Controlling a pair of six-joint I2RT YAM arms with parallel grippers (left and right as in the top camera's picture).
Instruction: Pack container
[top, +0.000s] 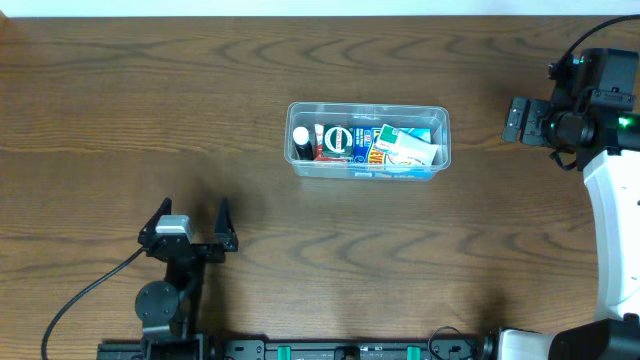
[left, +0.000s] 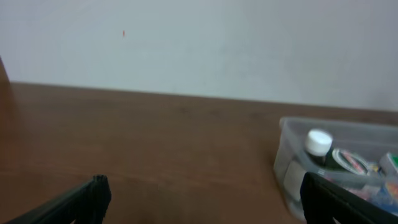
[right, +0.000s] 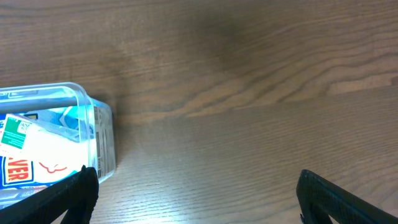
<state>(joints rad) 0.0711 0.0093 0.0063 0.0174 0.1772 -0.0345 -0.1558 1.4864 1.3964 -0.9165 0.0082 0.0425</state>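
Observation:
The container (top: 445, 140), a clear shallow tub, stands at the table's middle with several items in it: a white-capped bottle (top: 300, 135), a round dark tin (top: 338, 141) and printed packets (top: 405, 146). My left gripper (top: 191, 214) is raised near the front left, open and empty, well short of the tub. In the left wrist view the container (left: 291, 167) lies ahead to the right, just beyond the right finger of my left gripper (left: 202, 194). My right gripper (top: 513, 120) hovers right of the tub, open and empty. The right wrist view shows the container's end (right: 103, 140) beside the left finger of my right gripper (right: 196, 186).
The wooden table (top: 150, 100) runs out on all sides of the tub. A pale wall (left: 199, 43) rises behind the table's far edge. The right arm's white link (top: 612, 230) stands along the right side, and a cable (top: 80, 300) trails from the left arm.

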